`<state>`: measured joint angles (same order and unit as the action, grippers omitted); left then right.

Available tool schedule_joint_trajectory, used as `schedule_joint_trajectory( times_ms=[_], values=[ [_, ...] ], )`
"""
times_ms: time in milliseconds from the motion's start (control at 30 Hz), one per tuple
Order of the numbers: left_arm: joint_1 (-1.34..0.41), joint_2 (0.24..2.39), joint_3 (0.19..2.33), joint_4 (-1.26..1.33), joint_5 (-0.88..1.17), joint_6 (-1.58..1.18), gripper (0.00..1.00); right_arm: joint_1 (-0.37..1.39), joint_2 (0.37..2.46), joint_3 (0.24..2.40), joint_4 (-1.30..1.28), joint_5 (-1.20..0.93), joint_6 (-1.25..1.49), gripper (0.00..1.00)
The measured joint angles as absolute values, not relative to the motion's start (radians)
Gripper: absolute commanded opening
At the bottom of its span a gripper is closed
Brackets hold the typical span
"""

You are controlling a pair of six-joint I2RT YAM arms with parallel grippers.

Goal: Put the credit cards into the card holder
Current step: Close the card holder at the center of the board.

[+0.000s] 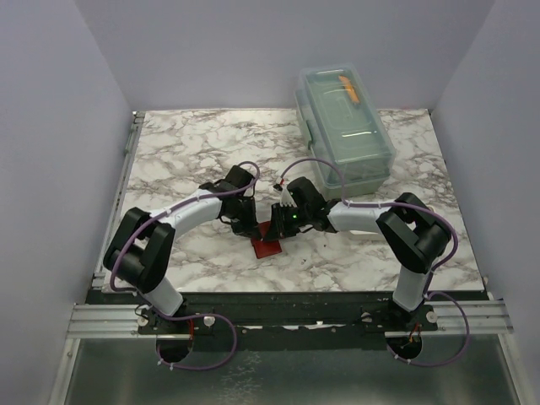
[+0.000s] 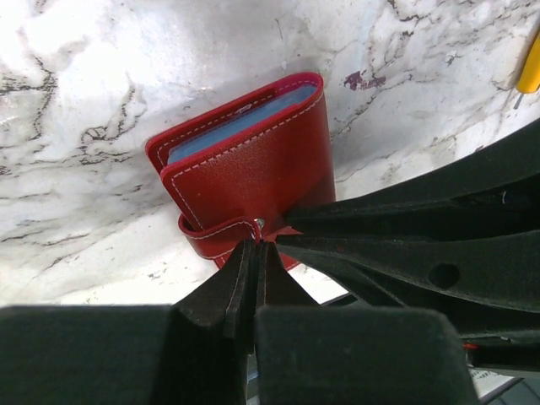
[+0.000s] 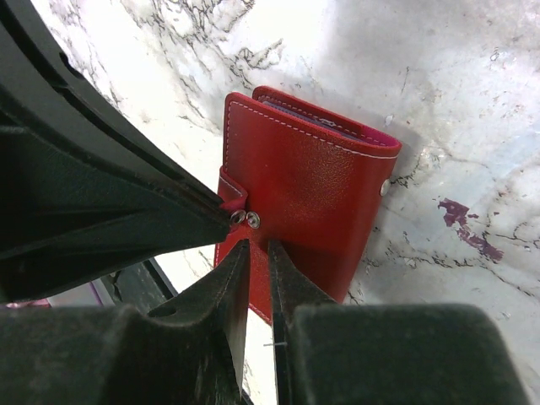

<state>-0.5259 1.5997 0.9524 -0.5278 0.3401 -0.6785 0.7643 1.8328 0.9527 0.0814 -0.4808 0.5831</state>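
Left gripper [image 2: 256, 246]: reaches in from the near-left, fingers pressed together on the strap [image 2: 211, 240] of the card holder [image 2: 253, 169], right at the snap [image 3: 245, 218].

Card holder: red, covers folded together, on the bench [image 1: 194, 152] about mid-width, closer to the near edge than the far one, between the two arms. Flat or tipped up, cannot tell. A blue edge [image 2: 228, 126] shows between the covers; card or sleeve, cannot tell.

Right gripper [image 3: 259, 246]: comes in from the right, fingers almost together, over the card holder's face just under the snap. The two grippers' tips nearly touch.

Clear box [image 1: 344, 126]: lid on, near the far-right corner, well apart from the card holder.
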Motion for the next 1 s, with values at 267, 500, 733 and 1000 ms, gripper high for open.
schedule_joint_trajectory(
  times_ms=[267, 500, 733, 1000],
  values=[
    [-0.548, 1.628, 1.024, -0.63, 0.288, -0.628, 0.0, 0.764, 1.833, 0.953, 0.082, -0.481, 0.583, 0.18],
    [-0.557, 1.655, 1.06, -0.679, 0.267, -0.603, 0.0, 0.764, 1.834, 0.953, 0.083, -0.481, 0.583, 0.18],
    [-0.567, 1.687, 1.081, -0.689, 0.267, -0.597, 0.0, 0.764, 1.835, 0.953, 0.083, -0.482, 0.583, 0.18],
    [-0.58, 1.709, 1.104, -0.699, 0.267, -0.596, 0.0, 0.764, 1.836, 0.953, 0.084, -0.483, 0.582, 0.18]
  ],
)
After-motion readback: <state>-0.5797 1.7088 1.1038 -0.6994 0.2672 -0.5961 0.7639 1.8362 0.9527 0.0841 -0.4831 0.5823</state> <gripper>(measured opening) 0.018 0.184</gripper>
